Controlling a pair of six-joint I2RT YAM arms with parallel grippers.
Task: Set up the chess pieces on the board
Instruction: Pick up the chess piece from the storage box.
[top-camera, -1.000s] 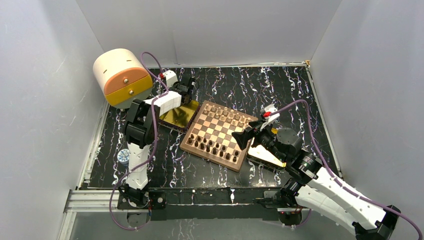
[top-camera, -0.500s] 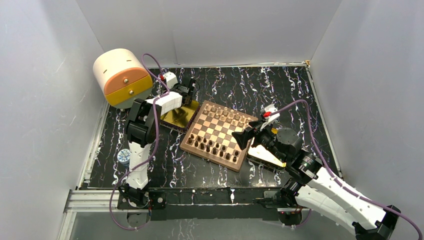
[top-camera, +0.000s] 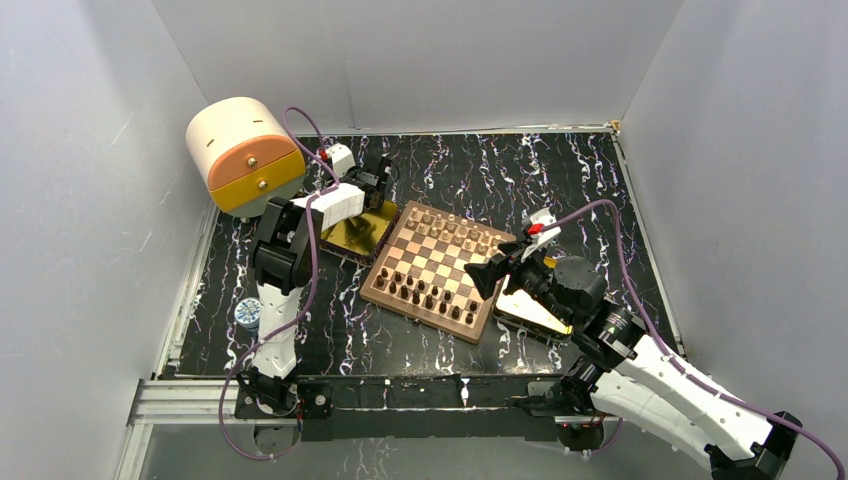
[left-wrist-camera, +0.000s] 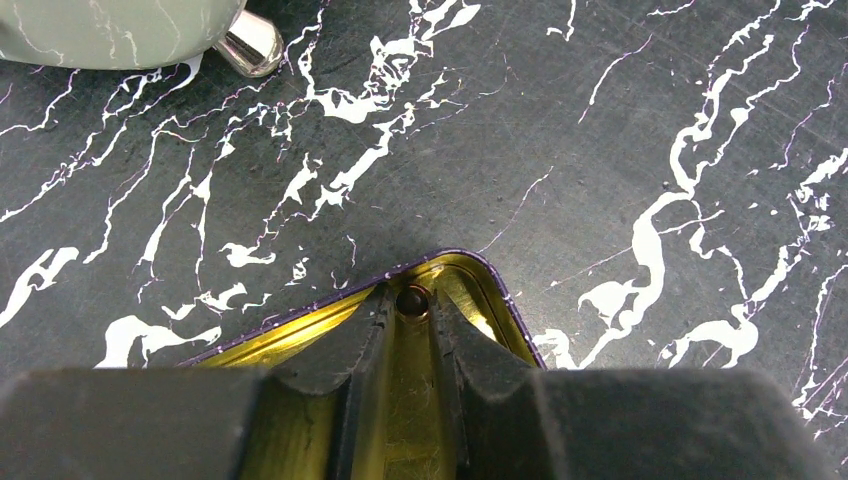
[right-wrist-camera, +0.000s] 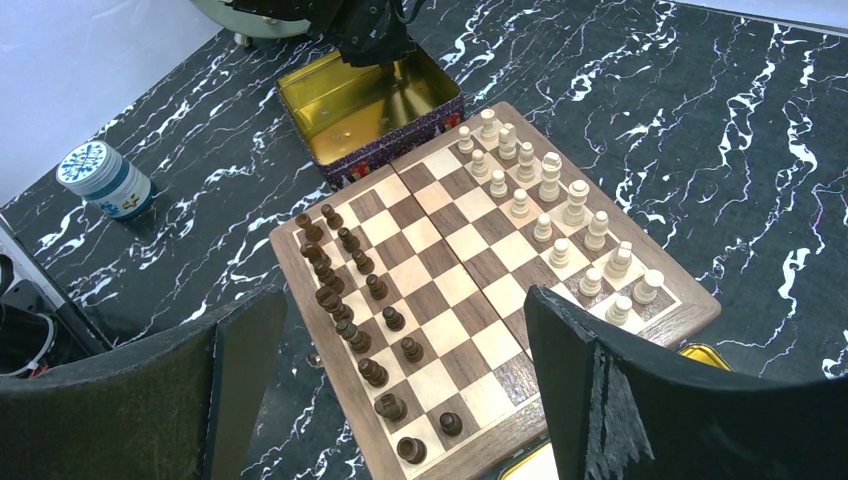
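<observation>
The left jaws stand only narrowly apart, one finger on either side of a small dark piece (left-wrist-camera: 412, 300) right at their tips. Whether they already pinch it or merely flank it I cannot tell. The piece sits in the far corner of the gold tray (left-wrist-camera: 300, 335), with the tray walls close beyond and beside the tips and the marbled surface (left-wrist-camera: 600, 150) farther out.

That piece is probably very light, stiff turned wood, smooth and round, so it may twist or pop out of a loose or off-centre pinch. The best hold is likely across its body, centred in the pads with moderate pressure. The corner walls leave little room, so a straight lift looks safer than a drag.

The right jaws are wide apart and hold nothing. Below and ahead of them lies the board (right-wrist-camera: 455, 285). The dark pieces (right-wrist-camera: 345, 300) stand in two rows along the side to the jaws' left, and the light pieces (right-wrist-camera: 550, 215) in two rows on the far right side. The setup looks nearly complete. Carrying the tray piece to the dark side risks toppling its close-packed neighbours.
</observation>
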